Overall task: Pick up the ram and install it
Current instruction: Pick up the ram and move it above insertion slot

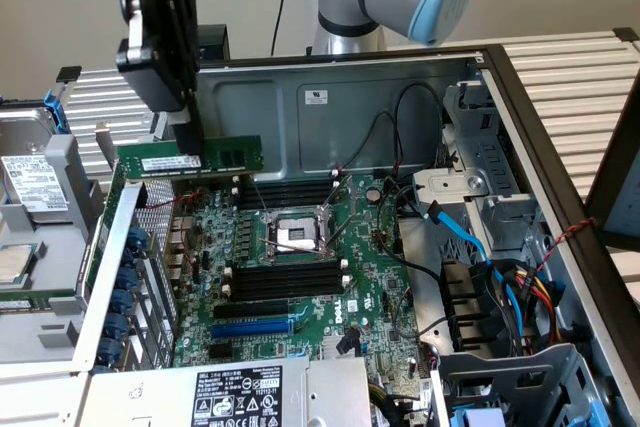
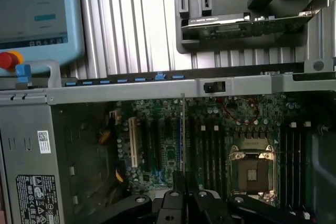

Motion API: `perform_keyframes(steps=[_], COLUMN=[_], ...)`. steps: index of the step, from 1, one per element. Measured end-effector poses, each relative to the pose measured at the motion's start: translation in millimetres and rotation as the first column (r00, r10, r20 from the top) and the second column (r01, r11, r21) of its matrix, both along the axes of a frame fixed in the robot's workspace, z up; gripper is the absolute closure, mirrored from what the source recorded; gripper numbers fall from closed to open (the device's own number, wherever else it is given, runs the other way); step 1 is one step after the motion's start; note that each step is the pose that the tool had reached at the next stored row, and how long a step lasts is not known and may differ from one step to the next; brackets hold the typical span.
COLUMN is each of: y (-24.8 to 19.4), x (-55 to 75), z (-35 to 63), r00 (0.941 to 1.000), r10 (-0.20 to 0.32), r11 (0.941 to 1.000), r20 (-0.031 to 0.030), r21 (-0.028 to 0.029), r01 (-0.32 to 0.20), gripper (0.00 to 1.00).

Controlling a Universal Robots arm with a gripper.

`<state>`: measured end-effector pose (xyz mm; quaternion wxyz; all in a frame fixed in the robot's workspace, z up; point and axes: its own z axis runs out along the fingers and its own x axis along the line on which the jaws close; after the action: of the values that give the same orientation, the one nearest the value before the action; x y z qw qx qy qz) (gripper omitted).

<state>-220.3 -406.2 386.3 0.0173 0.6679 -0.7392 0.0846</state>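
The ram, a thin green stick with a white label, hangs level above the back left corner of the open computer case. My gripper is shut on it near its middle, coming down from above. In the wrist view the ram appears edge-on as a thin line rising from my gripper, over the motherboard beside the long black slots. In the exterior view the black slots lie in front of and behind the CPU socket, below and to the right of the held ram.
A blue slot lies near the front of the motherboard. Cables and a drive cage crowd the exterior view's right. Metal case walls ring the board. A hard drive sits outside at the exterior view's left. A teach pendant lies beyond the case.
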Motion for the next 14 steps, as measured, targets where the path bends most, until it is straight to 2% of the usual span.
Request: perform_keyframes(steps=[9, 12, 13, 14], y=[0.3, 5.5, 11.0, 13.9], x=[37.6, 46.2, 49.8, 51.5], z=[0.0, 0.0, 0.0, 0.0], r00=[1.0000, 1.0000, 1.0000, 1.0000], r10=[0.000, 0.000, 0.000, 0.000], r11=[1.0000, 1.0000, 1.0000, 1.0000], r20=[0.0000, 0.0000, 0.0000, 0.0000], r21=[0.0000, 0.0000, 0.0000, 0.0000], r01=[0.000, 0.000, 0.000, 0.000], gripper=[0.88, 0.88, 0.88, 0.88])
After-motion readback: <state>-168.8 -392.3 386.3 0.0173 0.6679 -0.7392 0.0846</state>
